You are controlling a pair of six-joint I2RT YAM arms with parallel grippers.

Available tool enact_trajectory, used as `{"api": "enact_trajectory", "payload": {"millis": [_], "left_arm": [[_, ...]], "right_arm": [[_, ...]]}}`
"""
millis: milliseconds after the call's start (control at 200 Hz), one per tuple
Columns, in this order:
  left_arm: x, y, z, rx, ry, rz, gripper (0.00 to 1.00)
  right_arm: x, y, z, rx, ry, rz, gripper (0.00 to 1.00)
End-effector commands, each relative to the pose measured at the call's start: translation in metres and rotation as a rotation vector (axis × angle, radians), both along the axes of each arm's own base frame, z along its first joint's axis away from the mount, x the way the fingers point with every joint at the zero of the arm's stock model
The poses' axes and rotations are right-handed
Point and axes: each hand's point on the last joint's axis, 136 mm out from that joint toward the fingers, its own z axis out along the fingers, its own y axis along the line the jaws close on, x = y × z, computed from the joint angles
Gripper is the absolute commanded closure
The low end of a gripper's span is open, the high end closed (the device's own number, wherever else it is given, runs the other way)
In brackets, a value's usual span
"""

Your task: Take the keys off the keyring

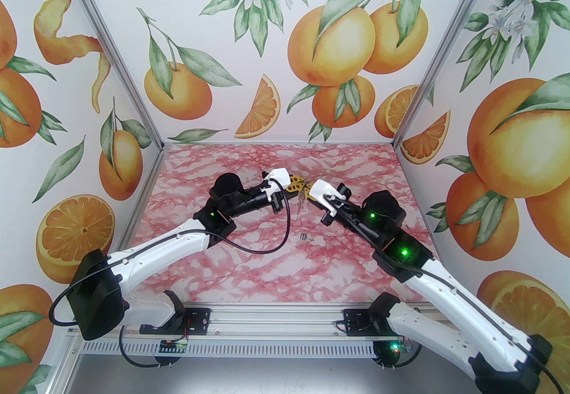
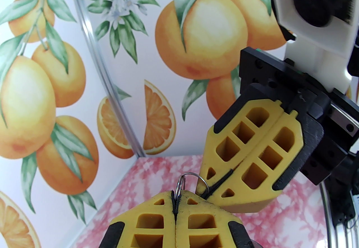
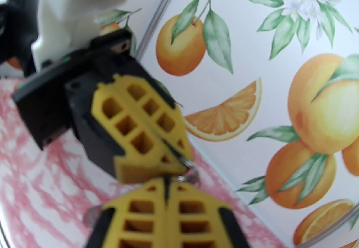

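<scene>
Everything's bright and evenly lit, soft light, barely any shadows on the table (image 1: pixel 267 281). Top and left wrist views are sharp, right wrist view is smeary, worst at the top left. Wrist views bend at the edges

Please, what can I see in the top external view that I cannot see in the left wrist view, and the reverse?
The top external view gives the left arm and right arm down to their bases. It also gives what looks like a loose key lying on the table, nearer the grippers than the bases.

The left wrist view gives a small metal ring sticking out between the shut fingers of the left gripper. The tip of the shut right gripper is right beside it.

Shared: the grippers meeting tip to tip above the pink marbled table, and the orange-print walls.
</scene>
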Motion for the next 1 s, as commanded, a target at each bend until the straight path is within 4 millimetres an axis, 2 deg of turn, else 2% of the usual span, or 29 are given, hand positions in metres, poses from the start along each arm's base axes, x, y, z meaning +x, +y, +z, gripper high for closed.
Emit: {"api": "enact_trajectory", "payload": {"millis": [0, 185, 565, 996], "left_arm": [[-0.011, 0.004, 0.028, -0.081, -0.075, -0.026, 1.0], [-0.012, 0.003, 0.028, -0.079, -0.081, -0.031, 1.0], [-0.014, 0.004, 0.027, -0.073, -0.087, -0.031, 1.0], [-0.013, 0.005, 0.023, -0.065, -0.091, -0.019, 1.0]], "right_arm": [[-0.006, 0.008, 0.013, 0.121, 0.083, 0.092, 0.91], [-0.005, 0.01, 0.025, 0.182, 0.125, 0.139, 0.87], [0.008, 0.006, 0.029, 0.243, 0.193, 0.11, 0.79], [0.021, -0.003, 0.035, 0.342, 0.25, 0.093, 0.78]]}}
